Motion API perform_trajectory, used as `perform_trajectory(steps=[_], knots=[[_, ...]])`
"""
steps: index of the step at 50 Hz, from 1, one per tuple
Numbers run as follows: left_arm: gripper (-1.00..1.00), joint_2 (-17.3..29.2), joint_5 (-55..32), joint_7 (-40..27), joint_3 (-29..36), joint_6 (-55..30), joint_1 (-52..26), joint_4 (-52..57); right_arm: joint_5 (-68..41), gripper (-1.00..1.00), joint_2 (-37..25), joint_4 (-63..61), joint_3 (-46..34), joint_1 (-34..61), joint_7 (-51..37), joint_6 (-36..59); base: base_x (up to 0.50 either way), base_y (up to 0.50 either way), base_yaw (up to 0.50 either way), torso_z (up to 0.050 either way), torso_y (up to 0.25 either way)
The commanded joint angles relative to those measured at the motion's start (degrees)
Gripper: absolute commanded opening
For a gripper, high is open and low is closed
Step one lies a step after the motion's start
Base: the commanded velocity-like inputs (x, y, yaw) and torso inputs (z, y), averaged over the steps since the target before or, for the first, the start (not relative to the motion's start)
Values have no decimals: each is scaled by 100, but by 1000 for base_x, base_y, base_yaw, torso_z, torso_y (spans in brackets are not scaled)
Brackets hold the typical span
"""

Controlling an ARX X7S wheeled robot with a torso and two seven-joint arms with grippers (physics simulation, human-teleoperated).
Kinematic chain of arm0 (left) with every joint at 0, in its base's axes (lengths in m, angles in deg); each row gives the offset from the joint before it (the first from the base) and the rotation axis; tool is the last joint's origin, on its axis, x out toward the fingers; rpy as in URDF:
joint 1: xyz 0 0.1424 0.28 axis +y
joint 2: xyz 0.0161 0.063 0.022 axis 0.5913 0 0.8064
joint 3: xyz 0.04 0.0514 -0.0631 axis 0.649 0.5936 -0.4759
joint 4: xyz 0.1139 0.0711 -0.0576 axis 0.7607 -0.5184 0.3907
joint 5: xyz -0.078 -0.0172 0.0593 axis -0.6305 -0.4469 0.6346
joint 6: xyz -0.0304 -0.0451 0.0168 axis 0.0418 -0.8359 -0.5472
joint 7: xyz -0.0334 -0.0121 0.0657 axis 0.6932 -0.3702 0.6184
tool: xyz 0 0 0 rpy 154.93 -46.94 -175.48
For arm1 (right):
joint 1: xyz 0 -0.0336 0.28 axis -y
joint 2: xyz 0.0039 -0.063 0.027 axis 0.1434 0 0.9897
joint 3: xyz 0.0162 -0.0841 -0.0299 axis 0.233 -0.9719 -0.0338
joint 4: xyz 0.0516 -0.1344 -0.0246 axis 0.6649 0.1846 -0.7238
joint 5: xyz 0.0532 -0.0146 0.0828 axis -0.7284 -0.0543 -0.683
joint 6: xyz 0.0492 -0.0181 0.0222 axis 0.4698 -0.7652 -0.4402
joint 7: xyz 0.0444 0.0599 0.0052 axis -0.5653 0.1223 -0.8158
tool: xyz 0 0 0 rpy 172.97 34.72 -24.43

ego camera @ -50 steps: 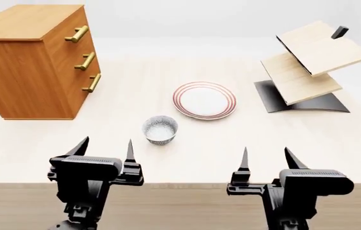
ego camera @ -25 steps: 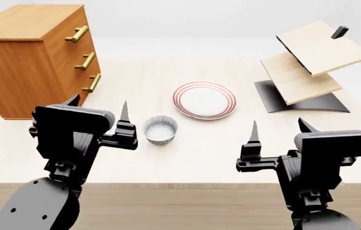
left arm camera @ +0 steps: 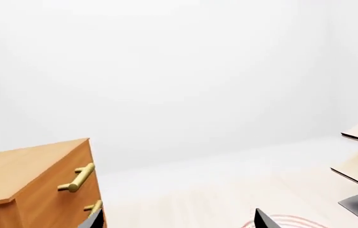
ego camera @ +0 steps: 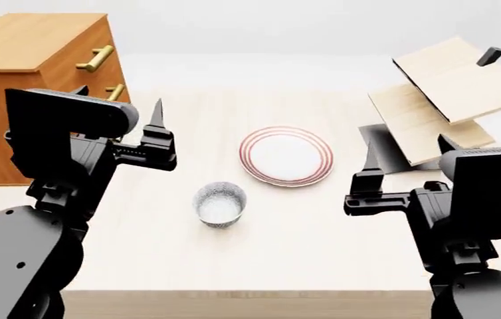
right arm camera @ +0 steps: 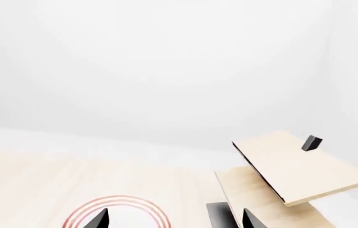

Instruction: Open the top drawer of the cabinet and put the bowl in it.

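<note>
The cabinet (ego camera: 20,46) stands at the far left of the table, its top drawer (ego camera: 88,44) shut, brass handle (ego camera: 96,58) showing. The speckled bowl (ego camera: 219,205) sits upright on the table, in front of the plate. My left gripper (ego camera: 117,98) hangs open and empty above the table, right of the cabinet's front and behind the bowl. My right gripper (ego camera: 407,143) is open and empty too, raised to the right of the plate. The left wrist view shows the cabinet (left arm camera: 33,180), its top handle (left arm camera: 78,177) and the open left gripper (left arm camera: 177,222). The right gripper (right arm camera: 174,221) is also open in its wrist view.
A white plate with red rings (ego camera: 286,155) lies mid-table behind the bowl, also seen as the plate (right arm camera: 118,213). A tilted light-wood shelf rack (ego camera: 446,86) on a black stand is at the far right, behind my right gripper. The table's front edge (ego camera: 250,291) runs near my arms.
Both arms have risen from the table's front edge and moved forward, the left one up beside the cabinet's front. The head view has shifted slightly. Both grippers stayed open.
</note>
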Motion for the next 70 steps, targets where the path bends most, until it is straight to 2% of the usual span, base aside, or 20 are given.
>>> perform_trajectory(steps=[1, 37, 46, 59, 70], knots=[[100, 57, -47, -1, -11, -96, -166, -17, -66, 100, -52, -47, 61, 80, 1, 68, 500, 0, 0, 50, 0], [100, 105, -97, -43, 92, 135, -3, -148, -140, 100, -106, 121, 71, -66, -66, -189, 500, 0, 0, 50, 0], [100, 223, -5, -85, 318, 70, -228, -363, -136, 100, -88, 181, 114, -124, -99, -360, 28, 0, 0, 14, 0], [100, 930, 788, -97, 2028, 170, -1499, -1562, -121, 100, -93, 328, 32, -222, -135, -571, 0, 0, 0, 0, 0], [100, 1227, 1296, -5, 3162, 257, -2187, -2327, -136, 100, -117, 382, -15, -288, -142, -684, 0, 0, 0, 0, 0]])
